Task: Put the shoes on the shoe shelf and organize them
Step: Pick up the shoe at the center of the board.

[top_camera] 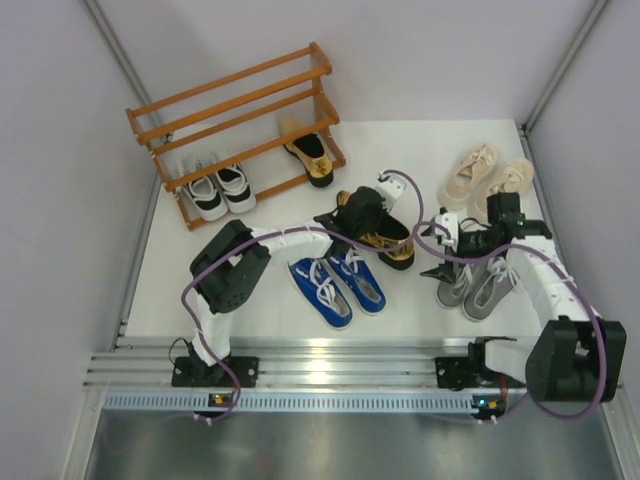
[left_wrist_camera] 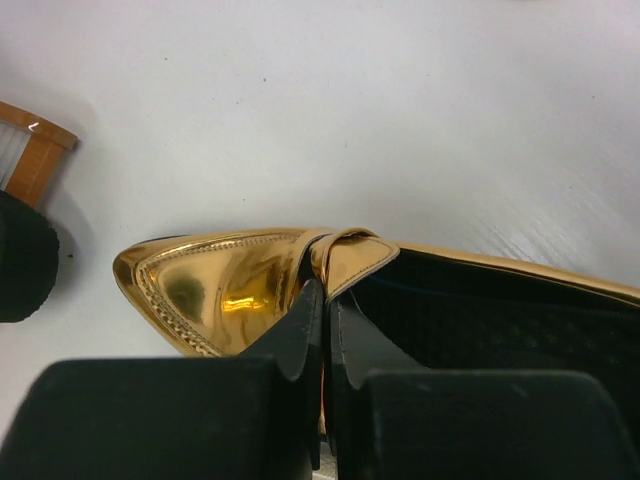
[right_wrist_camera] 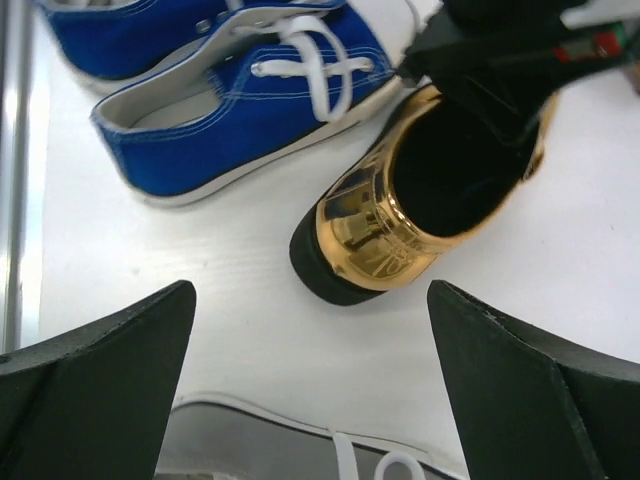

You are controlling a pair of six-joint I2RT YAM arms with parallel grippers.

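In the top view the shoe shelf (top_camera: 235, 110) stands at the back left. It holds a black-and-white pair (top_camera: 222, 190) and one gold loafer (top_camera: 310, 152) on its low tier. The other gold loafer (top_camera: 388, 242) lies mid-table, and my left gripper (top_camera: 362, 212) is shut on its upper. The left wrist view shows both fingers (left_wrist_camera: 300, 325) pinched on the edge of the loafer (left_wrist_camera: 215, 285) at its opening. My right gripper (right_wrist_camera: 310, 295) hangs open just behind that loafer's heel (right_wrist_camera: 375, 245), above a grey sneaker (right_wrist_camera: 270, 445).
Blue sneakers (top_camera: 335, 280) lie near the left arm, grey sneakers (top_camera: 477, 285) under the right arm, beige lace-ups (top_camera: 492, 172) at the back right. Purple cables loop over the loafer. Side walls close in the table. A shelf corner (left_wrist_camera: 38, 150) shows left of the loafer.
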